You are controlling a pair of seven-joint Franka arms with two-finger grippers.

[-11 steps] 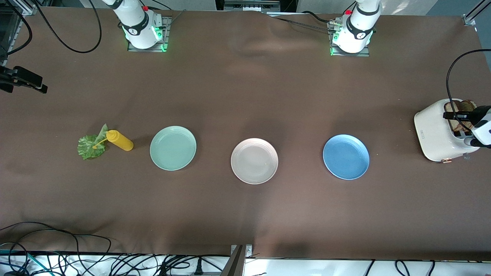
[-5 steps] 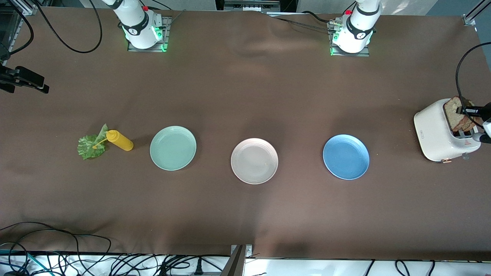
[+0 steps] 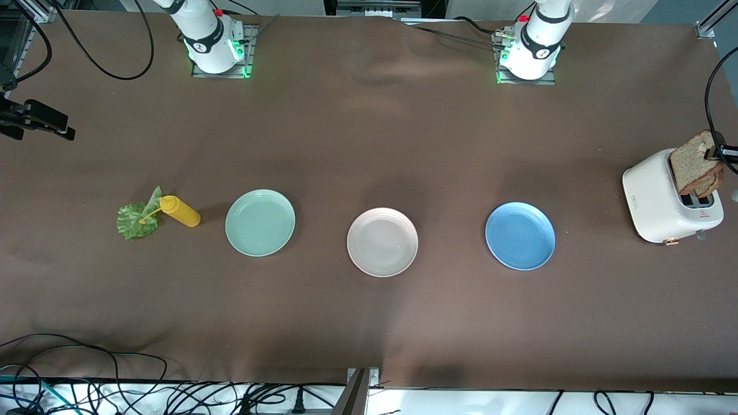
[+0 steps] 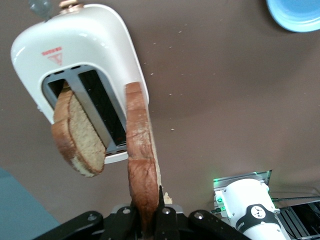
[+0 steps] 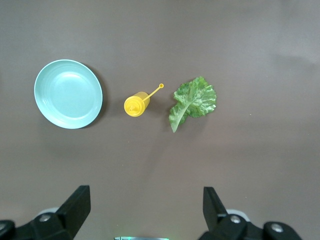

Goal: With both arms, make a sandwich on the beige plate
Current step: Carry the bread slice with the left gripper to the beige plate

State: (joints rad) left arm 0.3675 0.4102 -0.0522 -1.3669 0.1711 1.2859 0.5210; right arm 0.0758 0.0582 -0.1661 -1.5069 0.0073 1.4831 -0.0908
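Left gripper (image 4: 147,220) fingers (image 4: 163,217) pinch a bread slice (image 4: 141,160) over the toaster (image 3: 657,199); right gripper (image 5: 145,210) fingers spread wide above the lettuce (image 5: 192,101).

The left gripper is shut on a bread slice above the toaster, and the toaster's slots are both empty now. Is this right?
Not quite. The left gripper is shut on a bread slice above the toaster, but the left wrist view shows a second slice sticking out of one slot.
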